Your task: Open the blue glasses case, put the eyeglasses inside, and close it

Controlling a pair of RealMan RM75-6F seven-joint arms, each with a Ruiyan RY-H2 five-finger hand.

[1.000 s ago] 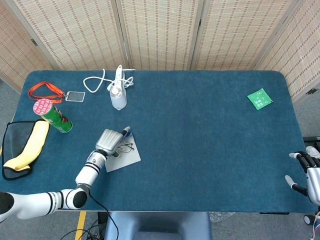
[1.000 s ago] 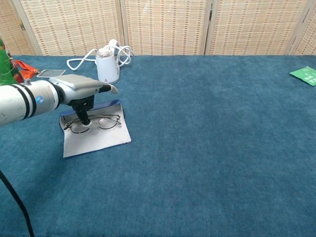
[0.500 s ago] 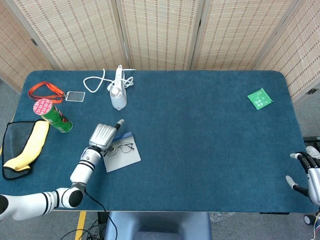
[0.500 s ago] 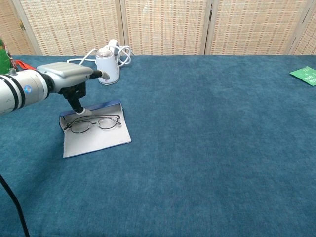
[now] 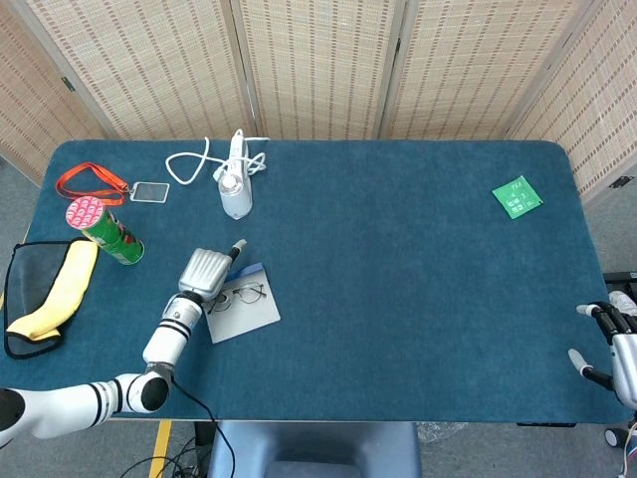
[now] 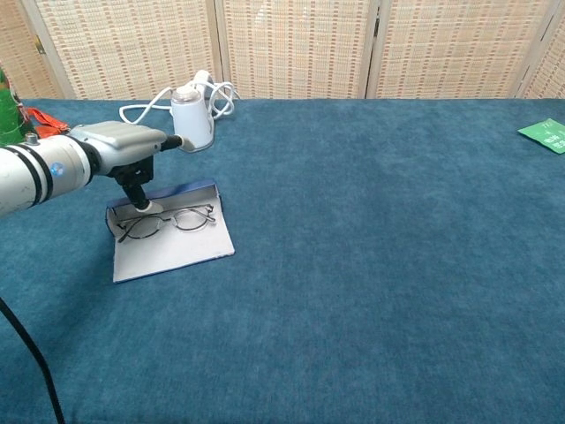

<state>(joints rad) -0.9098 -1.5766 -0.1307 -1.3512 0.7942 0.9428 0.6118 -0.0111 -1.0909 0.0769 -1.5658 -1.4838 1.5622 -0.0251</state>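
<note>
the blue glasses case is lying open and flat on the table, near the front-left part of the cloth, its pale lining facing up and its blue rim showing along the far edge. the eyeglasses are lying on the lining, lenses side by side, close to the far edge of the case.

the left hand is hovering over the far-left corner of the case. in the chest view the left hand is showing one finger pointing toward the right and a white fingertip reaching down to the frame of the eyeglasses; whether it is touching or only just above cannot be told. the hand is holding nothing visibly.

the right hand is sitting off the front-right corner of the table, fingers apart, holding nothing.

a white device with cable is standing behind the case. a green can and an orange lanyard are occupying the left margin, and a yellow and black pouch is hanging at the left edge. a green packet is lying near the far-right edge. between the case and the packet, bare cloth is spanning the middle and right of the table.
</note>
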